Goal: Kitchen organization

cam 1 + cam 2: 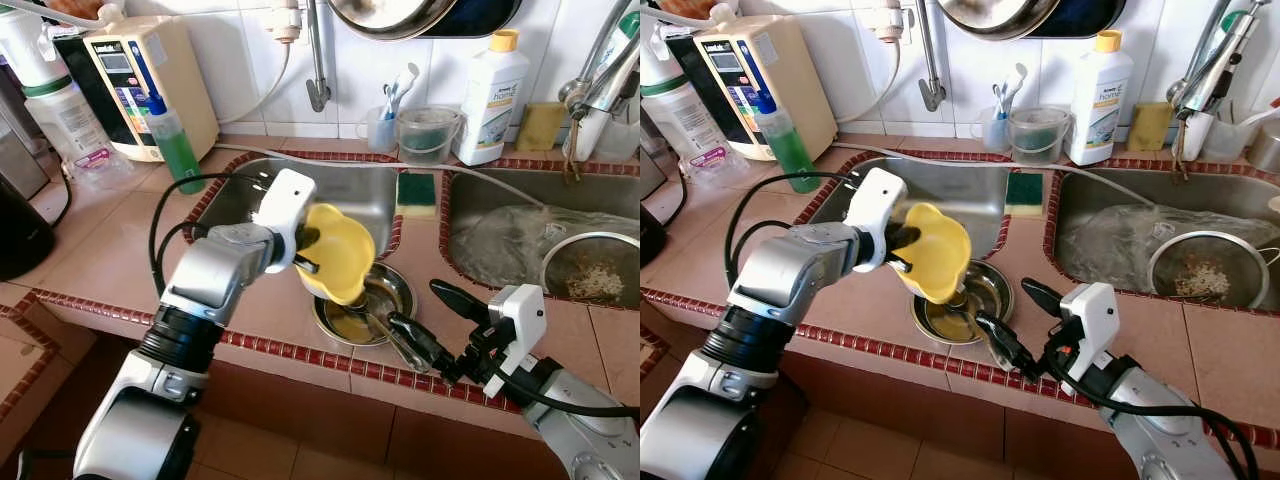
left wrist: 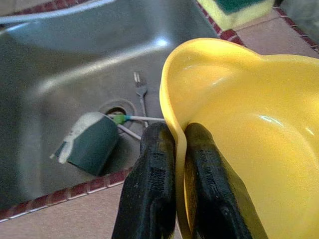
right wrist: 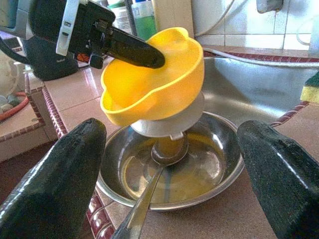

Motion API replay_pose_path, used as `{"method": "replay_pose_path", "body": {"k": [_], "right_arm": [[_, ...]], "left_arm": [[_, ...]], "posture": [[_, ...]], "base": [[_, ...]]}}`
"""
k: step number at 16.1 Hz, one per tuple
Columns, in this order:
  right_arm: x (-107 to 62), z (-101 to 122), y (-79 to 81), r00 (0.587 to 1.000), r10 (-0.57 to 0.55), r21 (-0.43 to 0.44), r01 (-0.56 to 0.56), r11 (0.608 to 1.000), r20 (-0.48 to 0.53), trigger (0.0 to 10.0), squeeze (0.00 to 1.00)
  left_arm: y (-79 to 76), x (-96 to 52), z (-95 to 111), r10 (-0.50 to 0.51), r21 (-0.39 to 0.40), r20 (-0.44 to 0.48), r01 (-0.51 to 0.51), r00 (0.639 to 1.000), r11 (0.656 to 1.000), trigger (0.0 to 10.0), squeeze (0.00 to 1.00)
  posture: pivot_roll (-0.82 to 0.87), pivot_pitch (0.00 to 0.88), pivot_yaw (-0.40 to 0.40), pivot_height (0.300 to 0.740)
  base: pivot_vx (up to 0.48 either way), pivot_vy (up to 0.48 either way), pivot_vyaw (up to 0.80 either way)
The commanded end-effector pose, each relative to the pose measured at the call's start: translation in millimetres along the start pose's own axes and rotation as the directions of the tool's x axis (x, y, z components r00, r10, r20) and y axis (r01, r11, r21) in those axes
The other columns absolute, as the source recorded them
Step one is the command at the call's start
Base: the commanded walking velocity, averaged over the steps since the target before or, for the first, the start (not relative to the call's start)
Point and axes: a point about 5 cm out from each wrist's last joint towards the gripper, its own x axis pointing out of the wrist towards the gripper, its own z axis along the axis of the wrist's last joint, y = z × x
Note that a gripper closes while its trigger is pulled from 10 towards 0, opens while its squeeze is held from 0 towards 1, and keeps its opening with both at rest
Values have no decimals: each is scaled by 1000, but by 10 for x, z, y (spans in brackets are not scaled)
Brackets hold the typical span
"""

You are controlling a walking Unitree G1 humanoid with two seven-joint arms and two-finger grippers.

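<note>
Fork [image 2: 141, 94], maybe, beneath clamped left claw [image 2: 178, 149]

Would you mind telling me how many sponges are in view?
2: a green-and-yellow sponge on the ledge between the sinks, and a yellow one upright against the back wall. Others may be hidden.

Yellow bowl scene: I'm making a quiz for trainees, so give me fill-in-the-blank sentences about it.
1. The left hand grips the yellow bowl by its ____.
2. Below it, a spoon lies in a ____ bowl.
3. The right hand is ____.
4. A fork lies in the ____.

Missing: rim; steel; open; sink
</note>
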Motion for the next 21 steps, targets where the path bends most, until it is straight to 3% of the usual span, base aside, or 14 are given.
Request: {"method": "replay_pose_path", "body": {"k": [1,2,4,5,7,11,13,17,19,21], "right_arm": [[26,63,-25,999,-25,-14,25,1000,46,10000,0],[36,96,-51,996,-46,-18,47,999,71,10000,0],[89,185,-127,986,-103,-8,104,994,131,10000,0],[121,231,-152,979,-124,0,126,992,162,10000,0],[217,340,-223,952,-202,18,204,979,230,10000,0],[440,508,-368,872,-370,48,375,926,319,10000,0],[537,581,-469,810,-466,84,469,879,356,10000,0],[564,634,-556,769,-511,89,520,850,384,10000,0],[591,639,-596,763,-522,68,540,839,383,10000,0],[618,630,-593,761,-524,71,541,838,382,10000,0]], "left_arm": [[109,-80,161,14,63,130,-22,991,998,10000,0],[128,-109,198,17,84,165,-31,986,996,10000,0],[198,-154,254,46,45,252,-60,967,997,10000,0],[215,-172,255,56,73,287,-80,956,994,10000,0],[296,-197,218,115,54,338,-142,934,988,10000,0],[402,-247,123,159,-73,462,-141,873,987,10000,0],[540,-298,-70,230,-121,507,-195,831,973,10000,0],[606,-335,-115,239,-109,512,-213,825,971,10000,0],[562,-358,-63,206,-124,555,-165,806,978,10000,0],[546,-313,-107,228,-150,522,-175,822,973,10000,0]], "posture": [[-219,26,148,740],[-218,27,146,740],[-210,33,136,740],[-206,33,131,740],[-203,32,122,740],[-195,26,94,740],[-184,22,71,740],[-168,21,57,740],[-166,15,53,740],[-166,8,55,740]], "base": [[0,0,0],[0,0,0],[0,0,0],[0,0,0],[0,0,0],[0,0,0],[0,0,0],[0,0,0],[0,0,0],[0,0,0]]}}
